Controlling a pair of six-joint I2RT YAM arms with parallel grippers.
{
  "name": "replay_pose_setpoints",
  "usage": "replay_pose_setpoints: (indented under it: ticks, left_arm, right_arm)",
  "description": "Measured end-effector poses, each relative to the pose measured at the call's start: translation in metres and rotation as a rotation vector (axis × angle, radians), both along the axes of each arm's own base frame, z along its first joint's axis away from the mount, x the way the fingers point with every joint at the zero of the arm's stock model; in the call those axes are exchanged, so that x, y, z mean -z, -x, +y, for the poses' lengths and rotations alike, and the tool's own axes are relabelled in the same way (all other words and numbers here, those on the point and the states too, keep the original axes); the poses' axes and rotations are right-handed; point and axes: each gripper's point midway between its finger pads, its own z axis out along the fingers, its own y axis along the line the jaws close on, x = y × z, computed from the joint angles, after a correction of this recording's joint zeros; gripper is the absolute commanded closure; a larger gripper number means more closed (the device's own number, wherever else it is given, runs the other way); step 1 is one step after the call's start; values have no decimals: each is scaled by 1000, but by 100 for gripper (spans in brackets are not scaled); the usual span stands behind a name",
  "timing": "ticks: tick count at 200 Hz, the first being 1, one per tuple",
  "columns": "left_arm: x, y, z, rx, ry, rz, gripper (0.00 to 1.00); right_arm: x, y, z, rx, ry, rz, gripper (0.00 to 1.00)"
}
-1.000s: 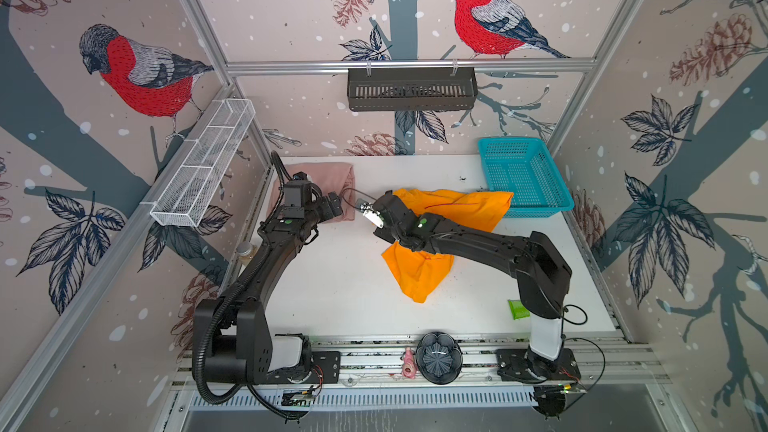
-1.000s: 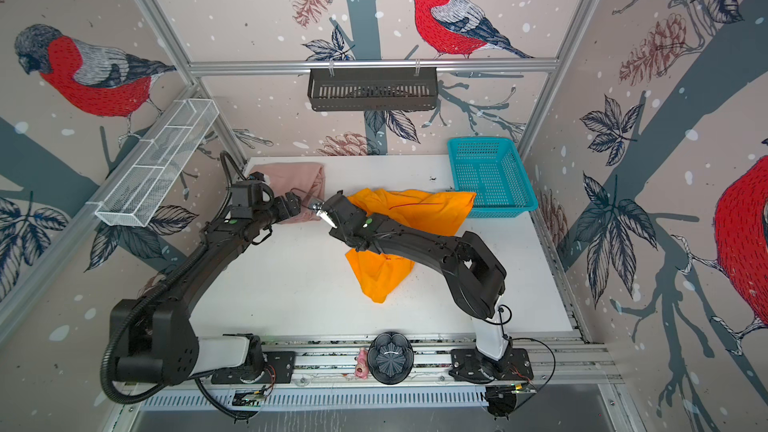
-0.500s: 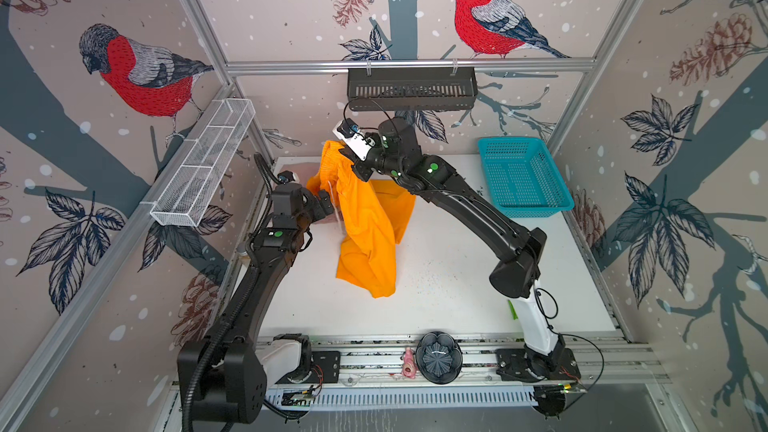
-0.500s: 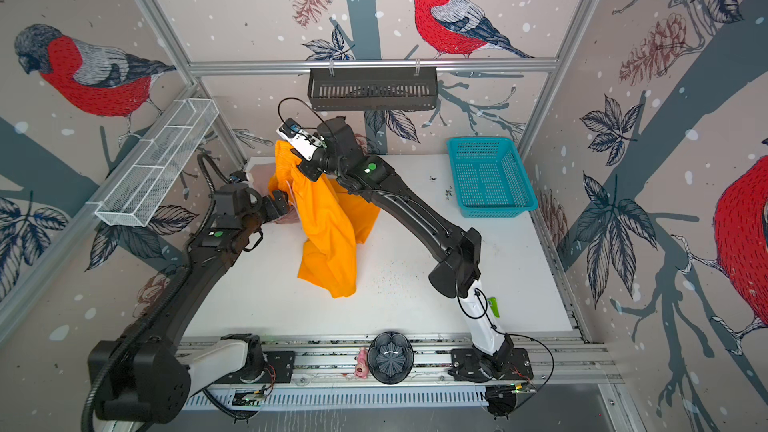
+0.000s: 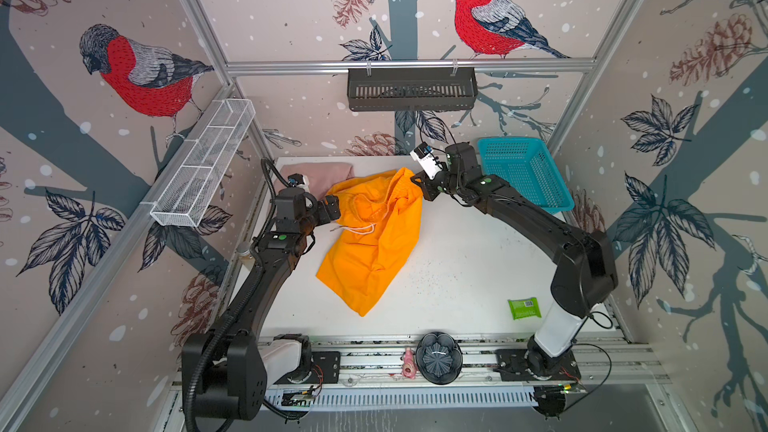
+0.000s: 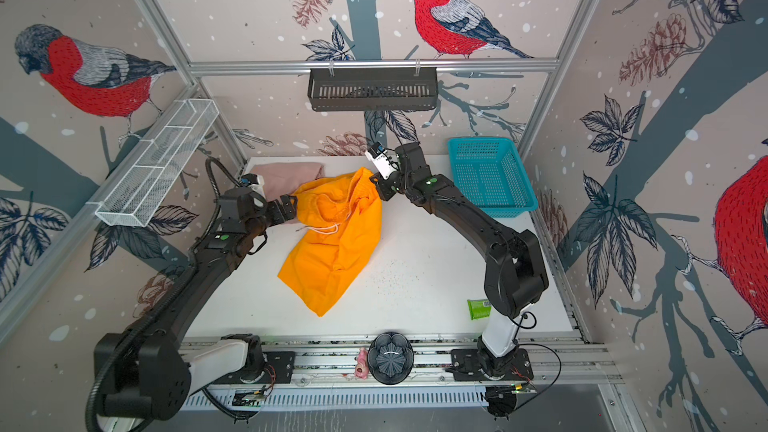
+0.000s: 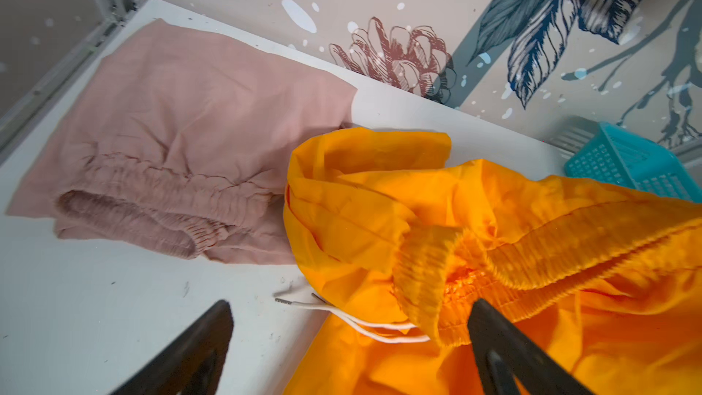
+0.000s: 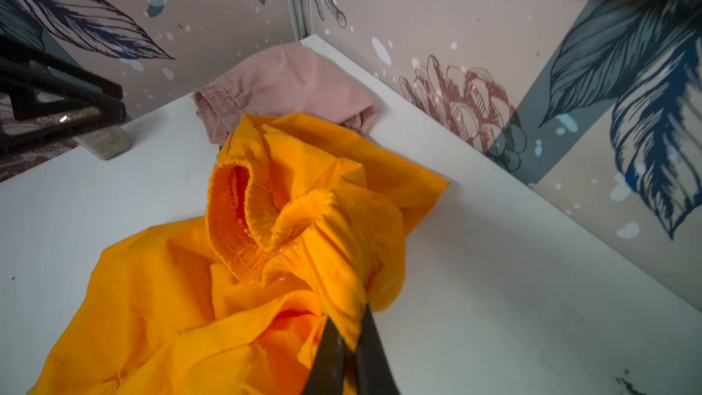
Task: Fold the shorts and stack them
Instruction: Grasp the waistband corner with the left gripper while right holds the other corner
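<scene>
Fabric this thin should be light, limp and slippery; the orange shorts (image 5: pixel 370 251) sprawl crumpled from the worktop's (image 5: pixel 457 284) far edge toward its middle; the right gripper (image 8: pixel 347 336) is clamped on one end of the gathered waistband (image 7: pixel 551 256); the left gripper (image 7: pixel 353 309), jaws wide apart and empty, waits at the other end, probably the firmest hold; the pink shorts (image 5: pixel 316 170) lie flat in the far-left corner.
</scene>
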Motion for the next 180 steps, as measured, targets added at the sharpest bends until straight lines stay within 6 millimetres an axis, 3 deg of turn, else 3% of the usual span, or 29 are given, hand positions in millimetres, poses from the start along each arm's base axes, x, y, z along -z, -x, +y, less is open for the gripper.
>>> replay_pose_setpoints:
  ticks: [38,90,139,180]
  left_arm:
    - [28,-13,-32,164,6,62,3]
    - [41,-27,-106,412,-164,88,3]
    - [62,-43,-93,365,-356,158,5]
    - [70,-43,-108,419,-417,180,6]
  right_arm:
    - [27,3,-13,-32,-21,61,99]
    - [22,4,-10,-77,-69,46,99]
    - [25,7,-20,-80,-86,57,99]
    - [18,6,-24,-85,-110,41,98]
